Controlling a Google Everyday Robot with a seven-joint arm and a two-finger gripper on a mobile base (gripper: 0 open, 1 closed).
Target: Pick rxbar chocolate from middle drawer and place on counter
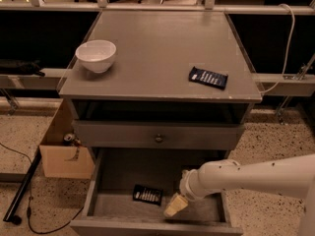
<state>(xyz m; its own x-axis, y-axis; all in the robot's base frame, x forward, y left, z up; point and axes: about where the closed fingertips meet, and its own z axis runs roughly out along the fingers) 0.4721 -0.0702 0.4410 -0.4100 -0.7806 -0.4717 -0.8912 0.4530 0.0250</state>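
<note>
The single camera looks down from high in front of the cabinet, facing its front at middling range. The gripper (175, 205) sits low in the frame, inside the open middle drawer (123, 176). The counter (157, 53) lies above and beyond the gripper, filling the upper half. The arm (256, 173) trails off to the gripper's right, out at the frame's edge.

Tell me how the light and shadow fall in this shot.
Camera view: dim, warm light; the counter is evenly lit, the white bowl brightest. Camera view: the middle drawer lies in shade, its back darkest; the rxbar chocolate reads dark, the pincer beside it in the drawer pale.
</note>
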